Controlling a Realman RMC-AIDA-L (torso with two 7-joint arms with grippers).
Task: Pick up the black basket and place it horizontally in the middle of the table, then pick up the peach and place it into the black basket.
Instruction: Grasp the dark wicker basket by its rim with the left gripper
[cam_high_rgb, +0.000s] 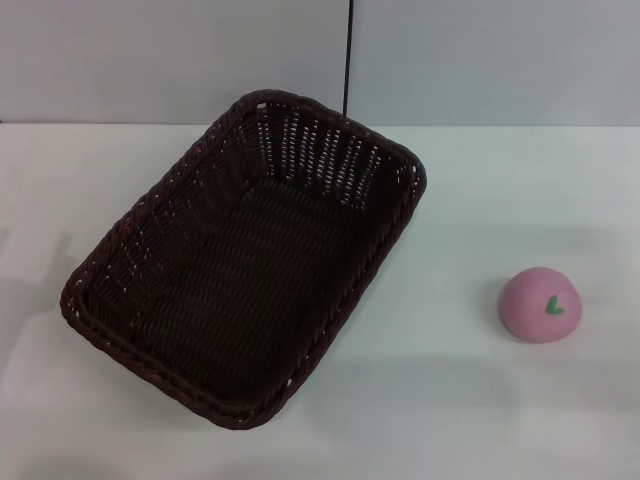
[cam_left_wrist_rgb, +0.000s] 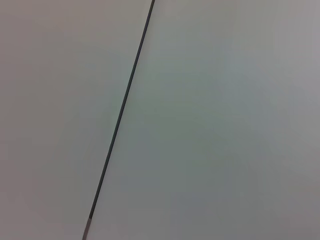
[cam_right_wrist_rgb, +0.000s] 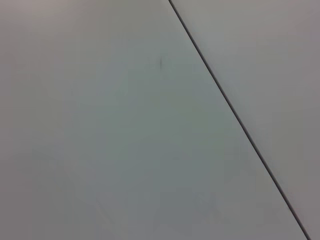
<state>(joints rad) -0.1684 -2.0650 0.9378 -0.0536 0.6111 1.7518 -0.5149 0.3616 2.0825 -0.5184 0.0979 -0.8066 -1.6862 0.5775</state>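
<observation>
Basket: basket (cam_high_rgb: 240, 275) sits on the table (cam_high_rgb: 480, 190), a bit toward 9 o'clock from the middle. It is big, dark and woven, with a braided rim.
Basket tilt: it lies slanted. One short end points to 1 o'clock and the other short end points to 7 o'clock.
Basket inside: nothing is in it. Its woven floor shows.
Peach: peach (cam_high_rgb: 540, 304) sits on the table at about 4 o'clock from the basket, well apart from it. It is small, round and pink, with a green leaf mark on the side near us.
Table: white and flat. The basket and the peach both rest on it.
Wall: a pale wall (cam_high_rgb: 150, 60) stands at the back, at 12 o'clock. A thin dark line (cam_high_rgb: 348, 60) runs down it to the table's far edge, just behind the basket.
Left pincer: not seen from the head. Its wrist camera shows only the pale wall and the dark line (cam_left_wrist_rgb: 120, 120).
Right pincer: not seen either. Its wrist camera shows the same pale wall and a dark line (cam_right_wrist_rgb: 240, 120).
</observation>
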